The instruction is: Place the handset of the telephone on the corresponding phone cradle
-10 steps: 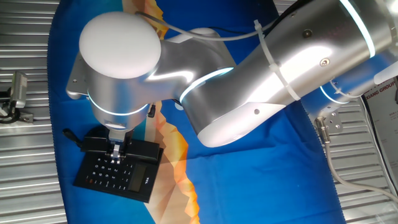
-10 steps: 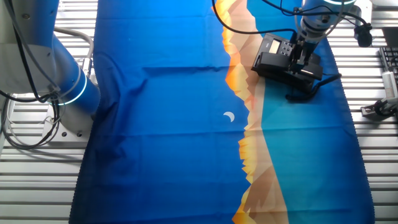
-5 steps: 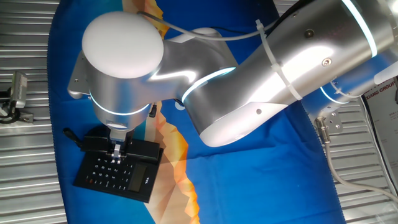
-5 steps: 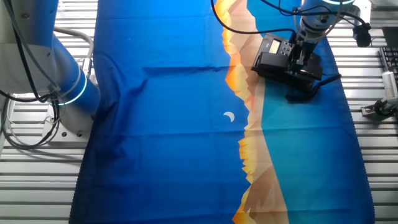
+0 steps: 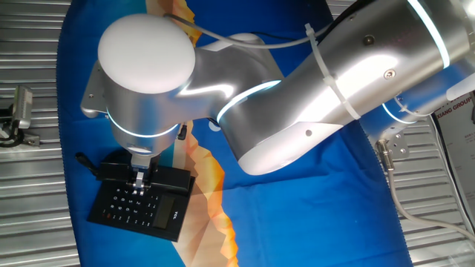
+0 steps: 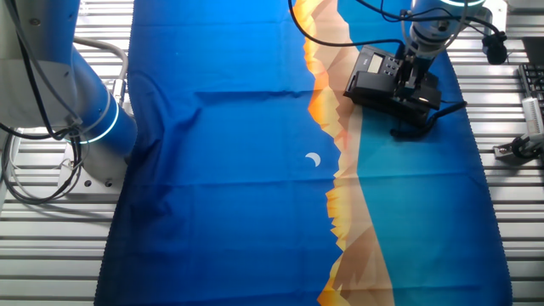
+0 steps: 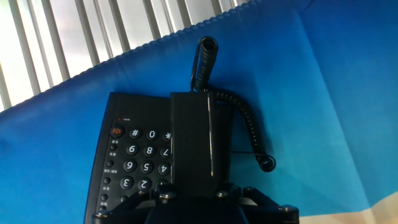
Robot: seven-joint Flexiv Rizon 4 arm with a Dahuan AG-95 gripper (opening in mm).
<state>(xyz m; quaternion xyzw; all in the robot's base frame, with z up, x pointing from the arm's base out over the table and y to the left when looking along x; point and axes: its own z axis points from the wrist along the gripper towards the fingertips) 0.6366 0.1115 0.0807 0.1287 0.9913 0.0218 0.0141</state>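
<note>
- the gripper (image 7: pixel 193 194) is pinching the handset (image 7: pixel 194 140), jaws pressed on its middle, keeping it lengthwise along the base.
- the handset is sitting over the cradle (image 7: pixel 225 134), right of the keys (image 7: pixel 138 162), probably lining up for release.
- the cord (image 7: pixel 239 112) is curling off right.

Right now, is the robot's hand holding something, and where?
Yes, the hand grips the handset around its middle, over the telephone base.
</note>
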